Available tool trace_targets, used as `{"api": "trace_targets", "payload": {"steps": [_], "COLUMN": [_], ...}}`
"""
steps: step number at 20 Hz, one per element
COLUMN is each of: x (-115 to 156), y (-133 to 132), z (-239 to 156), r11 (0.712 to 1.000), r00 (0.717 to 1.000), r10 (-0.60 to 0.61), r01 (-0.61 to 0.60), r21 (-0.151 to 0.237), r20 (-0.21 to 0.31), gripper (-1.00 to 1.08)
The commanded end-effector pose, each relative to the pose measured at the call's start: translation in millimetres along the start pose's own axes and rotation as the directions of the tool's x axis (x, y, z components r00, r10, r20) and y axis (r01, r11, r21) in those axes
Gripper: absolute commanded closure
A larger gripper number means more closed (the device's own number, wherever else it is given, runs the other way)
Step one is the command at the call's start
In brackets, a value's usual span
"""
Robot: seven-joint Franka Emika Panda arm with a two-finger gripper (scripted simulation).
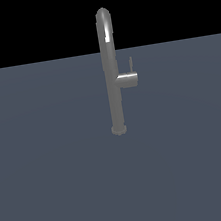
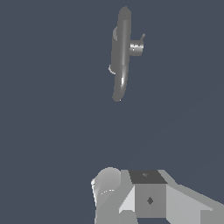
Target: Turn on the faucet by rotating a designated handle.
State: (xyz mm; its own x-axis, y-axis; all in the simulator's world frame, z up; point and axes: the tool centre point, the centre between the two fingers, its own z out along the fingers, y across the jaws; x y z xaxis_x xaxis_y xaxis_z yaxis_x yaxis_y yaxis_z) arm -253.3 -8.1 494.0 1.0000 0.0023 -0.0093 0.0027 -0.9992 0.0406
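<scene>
Arm out of the exterior view; only the wrist camera shows part of it.

In the wrist view, pale grey blocks of the gripper (image 2: 151, 199) fill the frame's edge from about 4 to 6 o'clock: a rounded cylinder beside a boxy dark-topped block with angled light panels. No fingertips show, so the jaws' spacing cannot be told. It touches nothing.
</scene>
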Motion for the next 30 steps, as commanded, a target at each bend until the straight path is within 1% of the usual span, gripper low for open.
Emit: {"api": "trace_targets", "payload": {"steps": [1, 5, 9, 12, 16, 20, 23, 27, 30], "x": [5.2, 17.5, 34.3, 49.9, 71.7, 93.9, 110.6, 132.8, 149.2], "y": [-0.5, -1.5, -2.2, -2.2, -1.1, 1.2, 3.7, 8.1, 12.1], "z": [0.1, 0.4, 1.3, 2.8, 6.0, 10.8, 15.4, 23.3, 30.4], "r11": [1.0, 0.997, 0.99, 0.98, 0.958, 0.928, 0.899, 0.854, 0.813], "r00": [1.0, 0.998, 0.991, 0.981, 0.96, 0.931, 0.904, 0.861, 0.823], "r10": [0.015, 0.048, 0.092, 0.13, 0.179, 0.223, 0.252, 0.285, 0.304], "r01": [-0.015, -0.051, -0.102, -0.15, -0.22, -0.294, -0.351, -0.428, -0.487], "r21": [0.015, 0.049, 0.094, 0.133, 0.184, 0.23, 0.261, 0.297, 0.319], "r20": [0.015, 0.05, 0.1, 0.147, 0.216, 0.288, 0.345, 0.421, 0.48], "gripper": [1.08, 1.08, 1.08, 1.08, 1.08, 1.08, 1.08, 1.08, 1.08]}}
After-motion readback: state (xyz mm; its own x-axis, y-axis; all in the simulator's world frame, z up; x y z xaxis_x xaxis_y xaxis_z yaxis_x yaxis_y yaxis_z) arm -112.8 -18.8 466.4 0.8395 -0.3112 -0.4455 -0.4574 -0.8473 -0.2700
